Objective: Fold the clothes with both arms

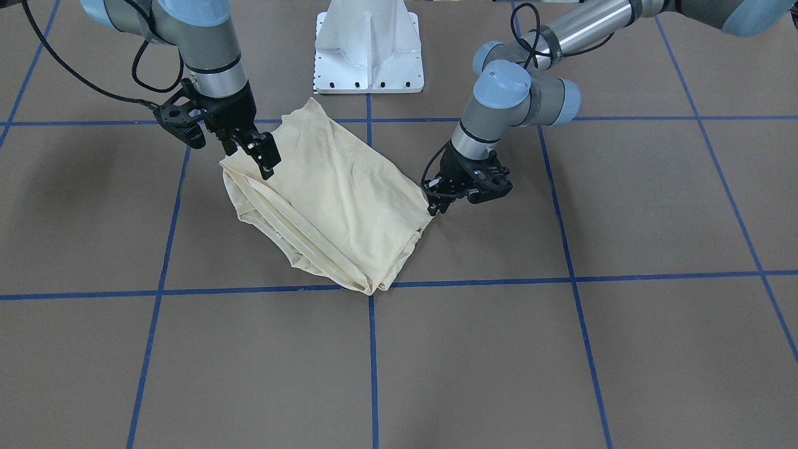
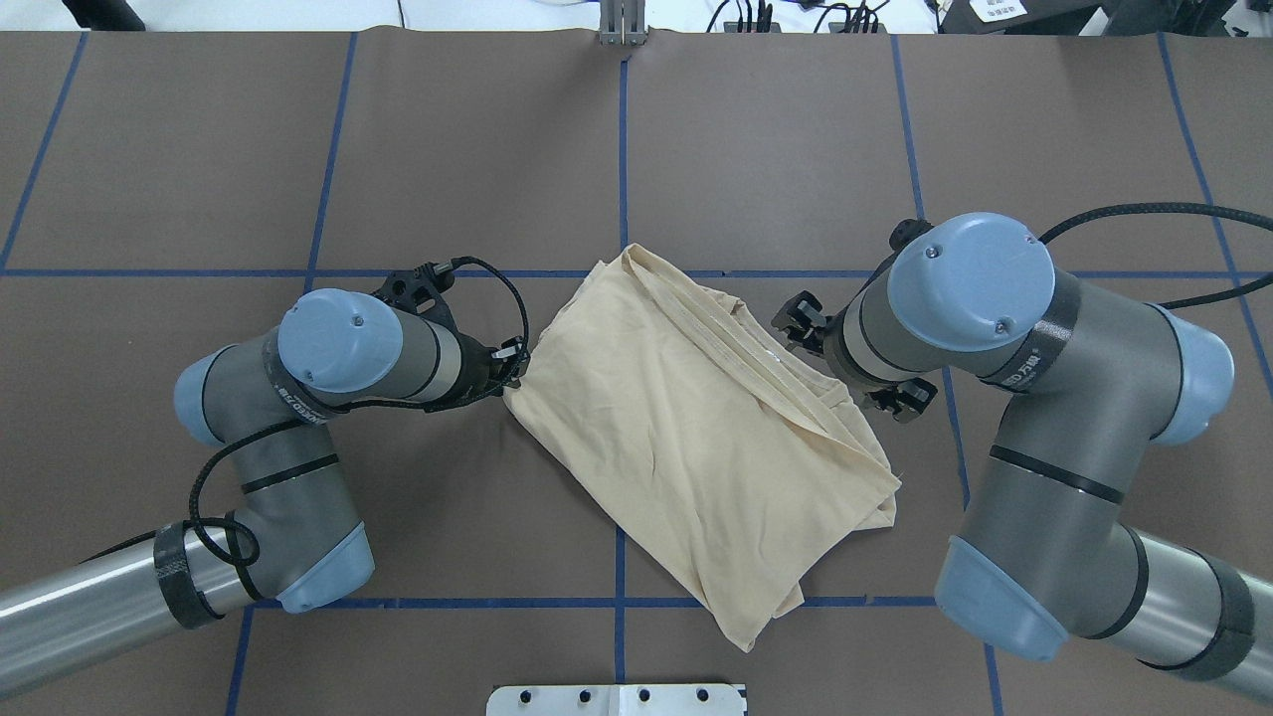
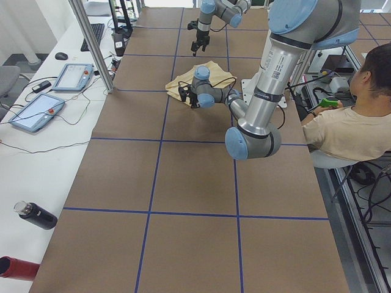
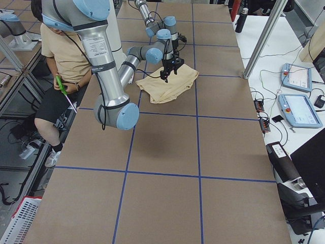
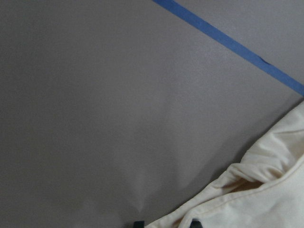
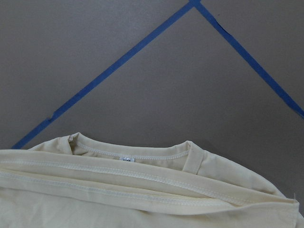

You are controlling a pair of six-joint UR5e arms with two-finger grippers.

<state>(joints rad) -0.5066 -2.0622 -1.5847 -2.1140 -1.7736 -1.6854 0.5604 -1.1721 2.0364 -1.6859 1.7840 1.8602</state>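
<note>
T-shirt (image 1: 336,206) between left hand (image 1: 434,206), right hand (image 1: 250,162)

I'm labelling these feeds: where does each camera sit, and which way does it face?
Front-facing: across the table, facing the robot; base, left arm on view's right, shirt.
Overhead: behind the robot, looking down; both arms flank the shirt.
Exterior left: robot's left table end; left arm near, person at right.
Exterior right: opposite end; right arm near.
Left wrist: looks down on table, shirt edge; left gripper tips only.
Right wrist: looks down on shirt's collar; no robot shows.
Shared: every view shows the shirt.
</note>
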